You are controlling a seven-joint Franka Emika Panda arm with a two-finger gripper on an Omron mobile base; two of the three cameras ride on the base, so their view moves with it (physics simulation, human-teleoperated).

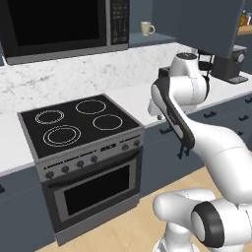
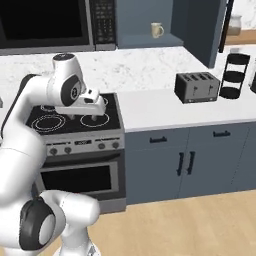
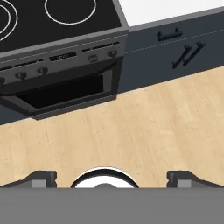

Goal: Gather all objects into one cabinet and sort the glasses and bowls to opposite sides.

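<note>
Hanging above the pale wood floor [image 3: 144, 127] in front of the black glass-top stove [image 1: 78, 123], the gripper [image 3: 111, 178] points downward, its two dark fingertips [image 3: 41, 178] spread wide apart with nothing between them. White arm rises from the base, elbow high, wrist folded over the front edge of the stove in the right base view.

One small cream-beige handled mug [image 2: 157, 30] stands upright on the slate-blue shelf [image 2: 145, 41] inside the open upper wall cabinet, just right of the black built-in microwave [image 2: 50, 22]; handle turned to the right. The same mug [image 1: 146, 28] sits high and well apart from the arm in the left base view. Slate-blue cabinet door [image 2: 200, 30] is swung open, dark, to the mug's right.

White marble-look worktop [image 2: 165, 107] carries a dark grey four-slot toaster [image 2: 197, 87] and, near it to the right, a black wire rack [image 2: 234, 75]. A black coffee machine [image 1: 231, 64] stands on the worktop at the far right of the left base view.

Slate-blue base cabinets with black bar handles [image 3: 188, 54] lie right of the oven door [image 3: 65, 92] in the hand view.
</note>
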